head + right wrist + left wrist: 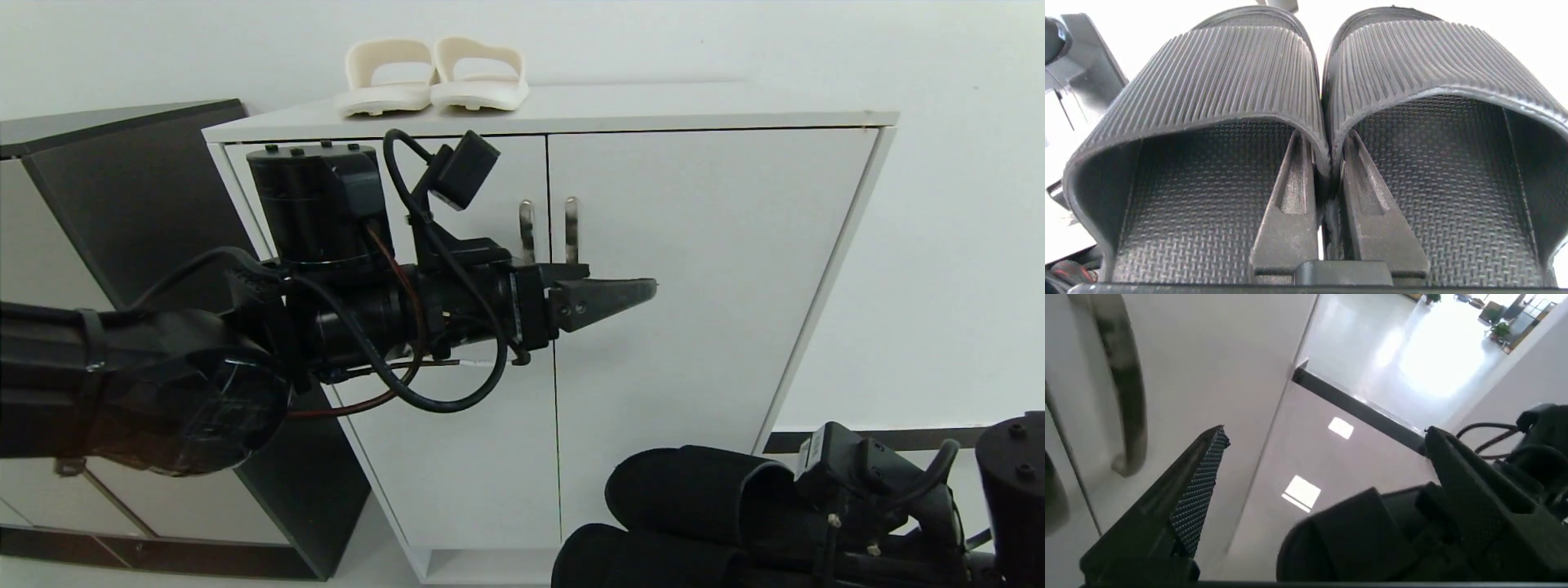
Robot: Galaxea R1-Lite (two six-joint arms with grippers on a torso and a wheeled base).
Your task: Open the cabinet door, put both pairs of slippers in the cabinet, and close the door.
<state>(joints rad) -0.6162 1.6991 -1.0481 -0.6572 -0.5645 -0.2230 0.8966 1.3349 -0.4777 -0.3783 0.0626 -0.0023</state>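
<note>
The cabinet (694, 269) is white, and both of its doors are shut, the two metal handles (549, 224) side by side at the seam between them. We see a pair of cream slippers (433, 77) on the cabinet's top, near its left end, toes toward the wall. A pair of black slippers (694, 490) is held in the air in front of the cabinet's lower right door, toes toward the door.

From the head view, the left gripper (645, 287) hangs in front of the cabinet, just below the handles, pointing across the right door; seen side-on there, its jaws read as a single wedge. The left wrist view settles it: we see two fingers (1196, 490) well apart with nothing between them, one handle close by, and shiny floor past the cabinet's edge.

The head view shows the right gripper (1324, 139) holding the black slippers. In the right wrist view we see one finger inside each slipper, the jaws clamped on the two touching inner walls.

A dark cabinet (139, 188) stands against the white one's left side.
</note>
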